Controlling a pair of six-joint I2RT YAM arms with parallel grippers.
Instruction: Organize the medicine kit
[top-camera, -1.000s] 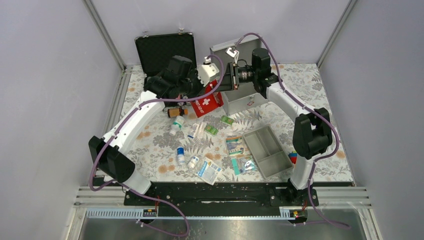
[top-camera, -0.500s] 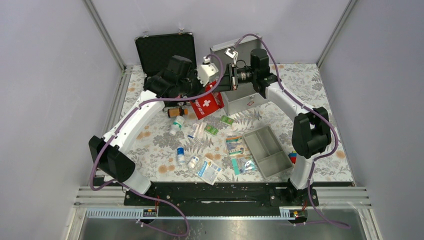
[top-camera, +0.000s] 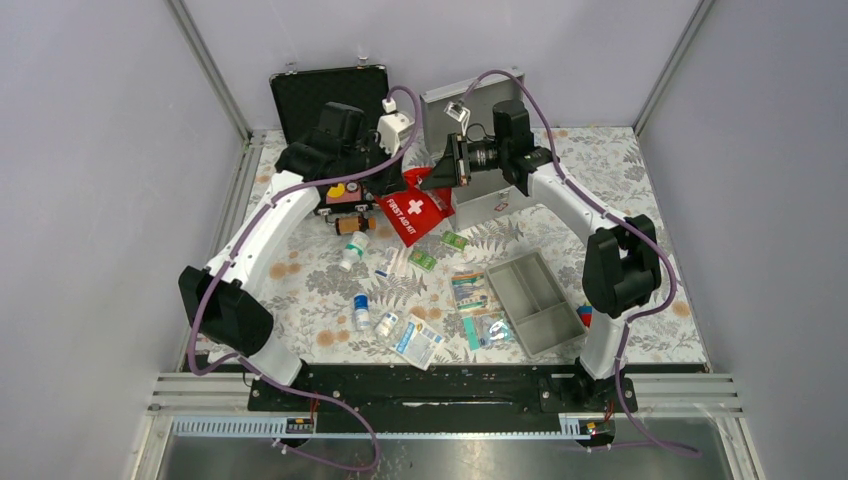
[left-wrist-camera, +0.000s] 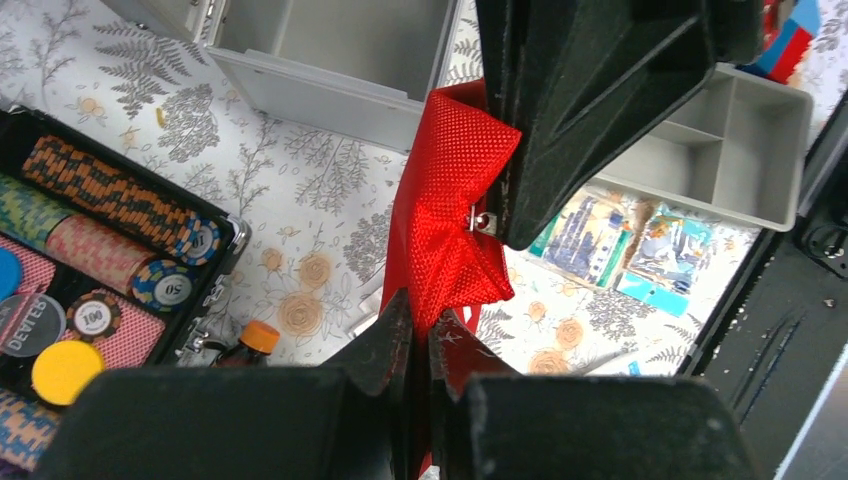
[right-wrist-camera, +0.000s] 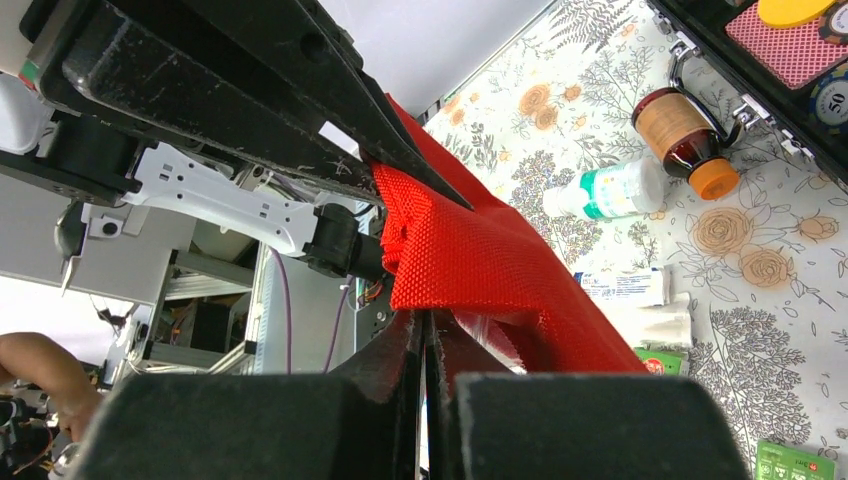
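Your left gripper (left-wrist-camera: 420, 330) and right gripper (right-wrist-camera: 425, 330) both pinch the red first-aid pouch (top-camera: 412, 212) just beside the open metal kit box (left-wrist-camera: 320, 92), so tugging apart risks a slip or drop.

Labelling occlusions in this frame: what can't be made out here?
- Metal box interior: cut off by the top edge in the left wrist view; the right arm covers it from above.
- Red pouch zip state: bunched between left gripper and right gripper.
- Labels on the bottles: too small, top view.
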